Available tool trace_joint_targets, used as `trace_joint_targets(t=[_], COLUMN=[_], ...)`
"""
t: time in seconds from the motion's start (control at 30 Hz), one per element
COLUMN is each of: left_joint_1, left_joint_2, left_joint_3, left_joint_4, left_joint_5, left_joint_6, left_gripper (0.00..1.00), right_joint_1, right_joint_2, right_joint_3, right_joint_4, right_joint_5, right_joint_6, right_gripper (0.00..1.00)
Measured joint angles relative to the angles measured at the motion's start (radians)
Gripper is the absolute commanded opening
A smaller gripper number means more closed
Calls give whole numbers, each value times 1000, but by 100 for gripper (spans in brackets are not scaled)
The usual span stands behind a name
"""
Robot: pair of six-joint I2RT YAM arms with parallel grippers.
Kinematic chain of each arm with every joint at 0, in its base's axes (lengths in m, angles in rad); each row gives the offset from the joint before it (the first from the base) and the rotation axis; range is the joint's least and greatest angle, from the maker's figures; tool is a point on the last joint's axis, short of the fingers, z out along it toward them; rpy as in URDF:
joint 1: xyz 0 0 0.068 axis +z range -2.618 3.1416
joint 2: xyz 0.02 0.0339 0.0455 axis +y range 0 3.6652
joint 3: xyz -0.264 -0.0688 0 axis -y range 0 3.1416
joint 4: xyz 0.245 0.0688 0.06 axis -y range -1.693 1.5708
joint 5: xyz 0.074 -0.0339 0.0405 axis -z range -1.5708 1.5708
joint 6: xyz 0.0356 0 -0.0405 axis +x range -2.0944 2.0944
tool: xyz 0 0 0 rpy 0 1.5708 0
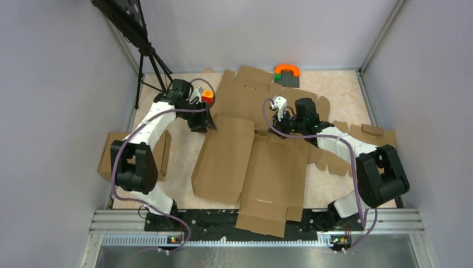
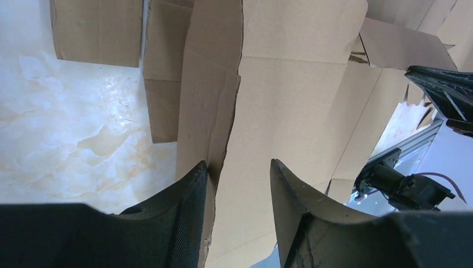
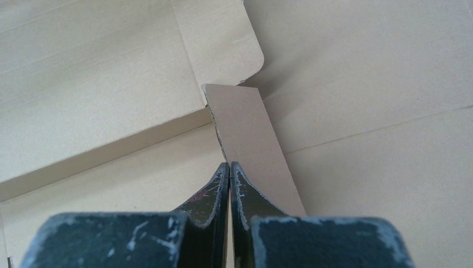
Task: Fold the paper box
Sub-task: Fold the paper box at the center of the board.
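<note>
From overhead, I saw the paper box (image 1: pixel 273 167) lying mostly flat in the middle of the pale marbled table (image 1: pixel 346 89). It reached from the far side down to the near edge between the two arm bases. Its long left panel was raised off the surface.

My left gripper (image 1: pixel 203 121) sat at the far corner of that raised panel. In its wrist camera, the jaws stood partly apart with the panel's edge between them. The edge ran just beside one finger (image 2: pixel 187 223), and a clear gap separated it from the other, so nothing was clamped.

My right gripper (image 3: pixel 230 166) was over the box's middle with its jaws pressed fully together. Its tips lay at the near end of a narrow upright flap (image 3: pixel 251 134); I could not tell whether they touched it.

A smaller cardboard slab (image 1: pixel 107 156) lay at the table's left side, cardboard scraps (image 1: pixel 375 134) at the right, and an orange and green object (image 1: pixel 286 72) by the back wall.
</note>
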Motion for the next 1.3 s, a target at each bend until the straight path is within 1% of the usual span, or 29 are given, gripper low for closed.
trace_joint_targets(t=[0.1, 0.23, 0.5, 0.6, 0.73, 0.77, 0.83, 0.87, 0.9, 0.93, 1.0, 1.03, 1.1, 1.13, 1.2, 1.3], left_joint_1=[3, 2, 1, 1, 1, 1, 1, 1, 1, 1, 1, 1, 1, 1, 1, 1], left_joint_2=[5, 5, 5, 5, 5, 5, 5, 5, 5, 5, 5, 5, 5, 5, 5, 5], left_joint_3=[0, 0, 0, 0, 0, 0, 0, 0, 0, 0, 0, 0, 0, 0, 0, 0], left_joint_4=[3, 6, 17, 17, 17, 17, 18, 17, 17, 18, 19, 21, 27, 30, 35, 40], left_joint_5=[2, -4, -10, -10, -10, -9, -9, -8, -7, -4, 10, 19, 38, 45, 61, 82], left_joint_6=[-3, -7, -15, -15, -15, -15, -15, -16, -18, -20, -27, -30, -32, -33, -34, -34], left_gripper=[47, 47, 47, 47, 46, 46, 45, 42, 40, 37, 30, 27, 19, 15, 10, 2], right_joint_1=[0, 9, 59, 59, 59, 59, 53, 48, 40, 29, -11, -41, -97, -107, -164, -189], right_joint_2=[0, 6, 113, 117, 117, 116, 108, 102, 92, 81, 59, 54, 58, 66, 121, 257], right_joint_3=[0, 11, 110, 110, 110, 109, 107, 107, 107, 108, 113, 127, 167, 193, 303, 494], right_joint_4=[-11, -91, -262, -293, -292, -287, -263, -250, -230, -213, -184, -177, -175, -183, -246, -338], right_joint_5=[-4, -10, 3, 12, 18, 16, 9, 8, 5, 4, 7, 18, 47, 56, 68, 81], right_joint_6=[-5, -27, -69, -73, -71, -66, -28, -3, 25, 54, 111, 140, 190, 206, 222, 213], right_gripper=[0, 0, 0, 0, 1, 6, 23, 31, 41, 48, 71, 80, 89, 91, 92, 92])
